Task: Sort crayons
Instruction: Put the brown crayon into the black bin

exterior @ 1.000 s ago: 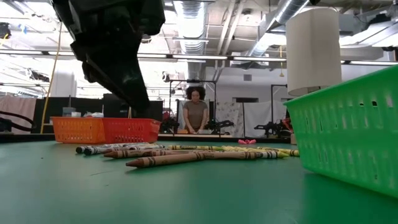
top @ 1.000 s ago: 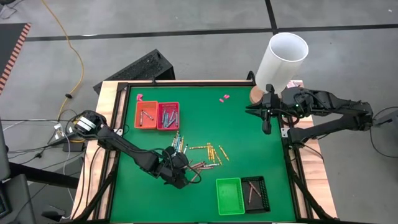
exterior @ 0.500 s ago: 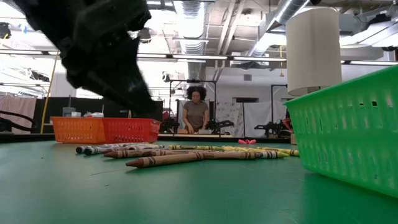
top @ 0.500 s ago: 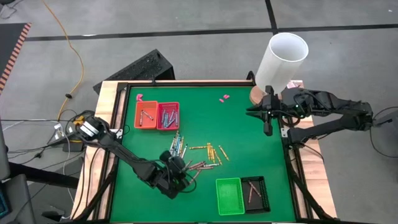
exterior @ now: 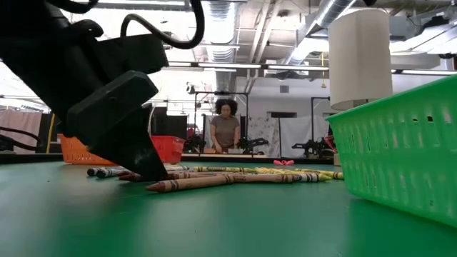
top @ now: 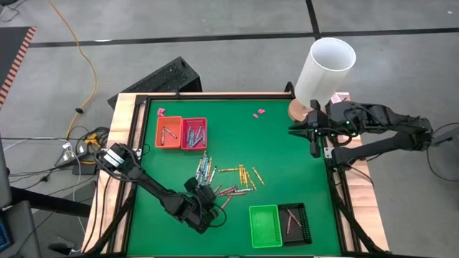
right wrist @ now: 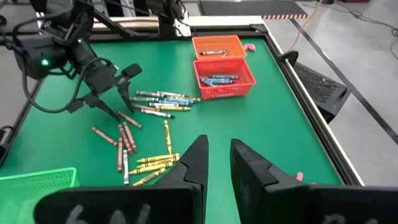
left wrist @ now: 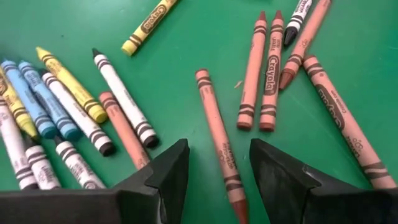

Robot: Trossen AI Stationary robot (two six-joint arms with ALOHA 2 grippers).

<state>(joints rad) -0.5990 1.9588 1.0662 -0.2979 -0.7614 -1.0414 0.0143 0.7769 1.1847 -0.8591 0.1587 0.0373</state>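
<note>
Hovering low over crayons (top: pixel 228 179) scattered mid-counter (top: pixel 287 165): left end effector (left wrist: pixel 217 171), parted, straddling a brown crayon (left wrist: pixel 221 146), gripping nothing, partly hiding red basket (exterior: pixel 168 148). Waiting far right: right end effector (top: pixel 313 147), slightly parted, empty.

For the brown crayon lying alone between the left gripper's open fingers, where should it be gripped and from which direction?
Probably at mid-shaft, coming straight down. The lone brown paper-wrapped crayon lies flat on the green table, apart from its neighbours, and the open left gripper already straddles its lower half. Closing the fingers across the thin round shaft, not along it, suits its shape.
</note>
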